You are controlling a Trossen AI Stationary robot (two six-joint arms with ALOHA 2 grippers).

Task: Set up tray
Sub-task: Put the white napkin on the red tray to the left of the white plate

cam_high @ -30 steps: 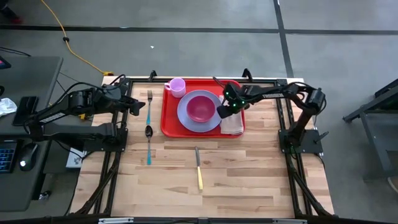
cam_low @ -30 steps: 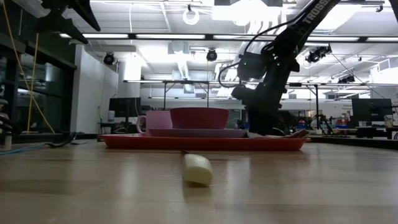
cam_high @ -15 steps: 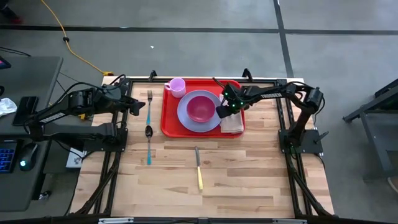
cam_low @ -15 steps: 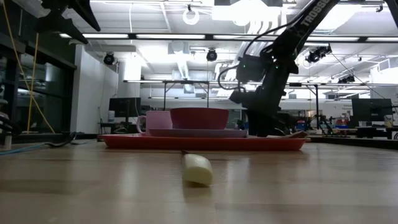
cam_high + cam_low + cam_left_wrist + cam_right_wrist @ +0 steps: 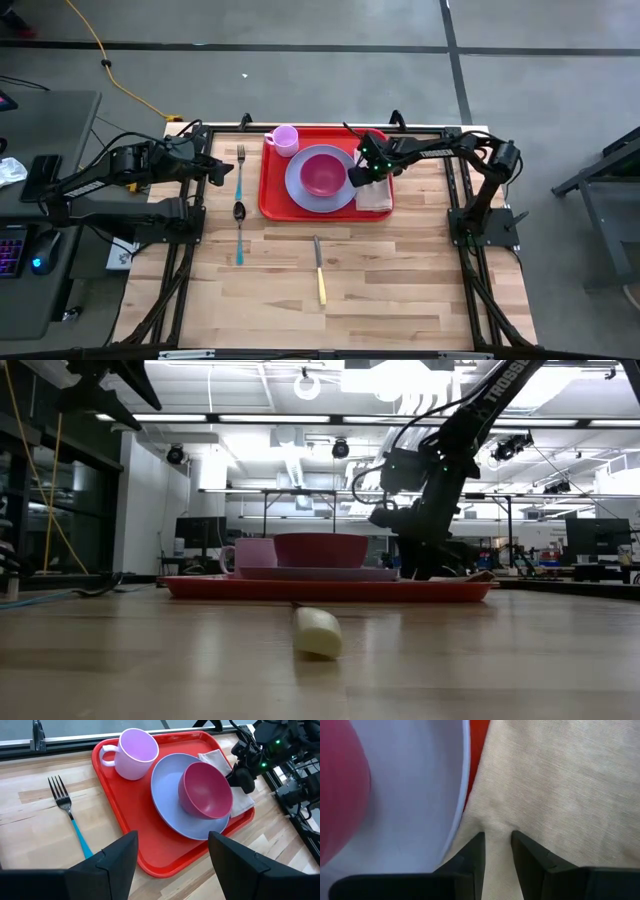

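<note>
Tray (image 5: 272,196) sits at the far middle of the table (image 5: 400,290), partly set. Left to right in the high view: left gripper (image 5: 222,171) parked off the tray's left side, fingers apart and holding nothing, as the left wrist view shows. Next, fork (image 5: 241,166) and spoon (image 5: 239,230) still lying on bare wood just left of the tray, not yet loaded. On the tray: mug (image 5: 285,139) in the far-left corner, plate (image 5: 300,190) in the middle with bowl (image 5: 322,172) on top, napkin (image 5: 375,199) along the right edge, tucked against the plate's rim. Right gripper (image 5: 361,178) down over the napkin beside the bowl; in the right wrist view, fingers close together, not pinching the napkin (image 5: 555,785). Knife (image 5: 319,270) alone on the wood nearer the front, well apart from the tray. By the look of it, crockery and napkin done; fork, spoon and knife probably left to place.
</note>
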